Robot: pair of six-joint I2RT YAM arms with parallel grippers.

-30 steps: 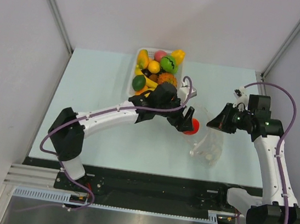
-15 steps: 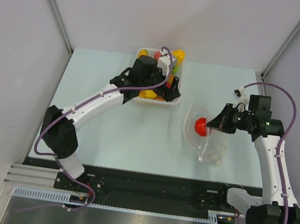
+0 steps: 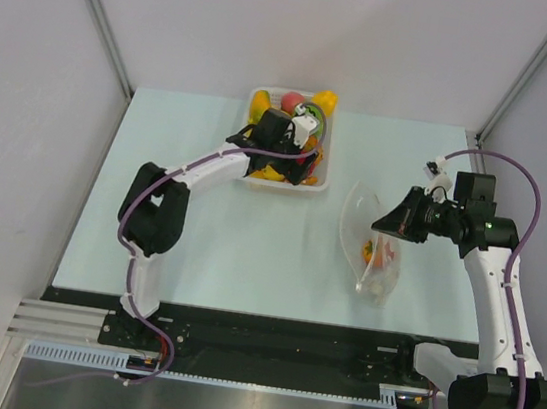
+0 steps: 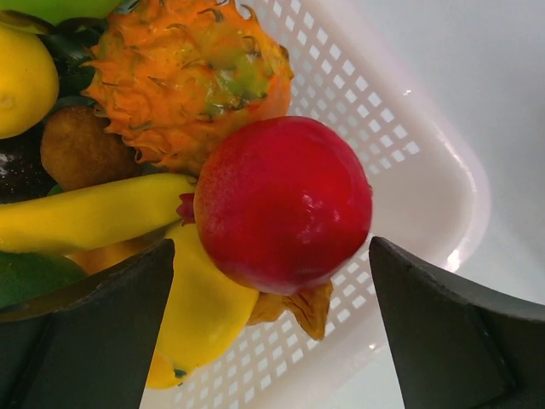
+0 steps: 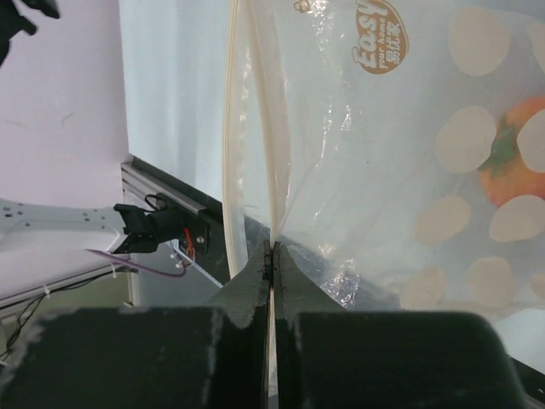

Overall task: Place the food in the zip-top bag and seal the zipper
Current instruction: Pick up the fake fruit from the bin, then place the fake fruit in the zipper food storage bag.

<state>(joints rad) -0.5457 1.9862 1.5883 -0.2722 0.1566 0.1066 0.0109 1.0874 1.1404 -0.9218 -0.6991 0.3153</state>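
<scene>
Since half a second ago, the left arm has folded its elbow in toward the white basket (image 3: pixel 282 186) at the far middle of the counter (image 3: pixel 198 240), and the red toy that sat at the mouth of the zip-top bag (image 3: pixel 357 221) now lies deeper inside the pouch.

From the left wrist, the left end effector (image 4: pixel 272 247) is spread wide over the basket, one finger on each side of a glossy red fruit (image 4: pixel 285 192) and not closed on it. That fruit rests on a yellow piece (image 4: pixel 200 315), beside a spiky orange fruit (image 4: pixel 192 81).

On the right side of the counter, the right end effector (image 5: pixel 271 252) is pressed together, pinching the bag's edge. The two pale strips of the zipper (image 5: pixel 230 128) stand apart above the fingers, so the mouth is unsealed. An orange-red fruit with a green cap (image 5: pixel 524 149) shows through the printed plastic.

The counter is a pale, matte mint sheet. Plain grey-white walls (image 3: pixel 327 30) close it in on three sides, with metal posts (image 3: pixel 102 16) at the far corners, and a black rail (image 3: pixel 266 337) runs along the near edge.
</scene>
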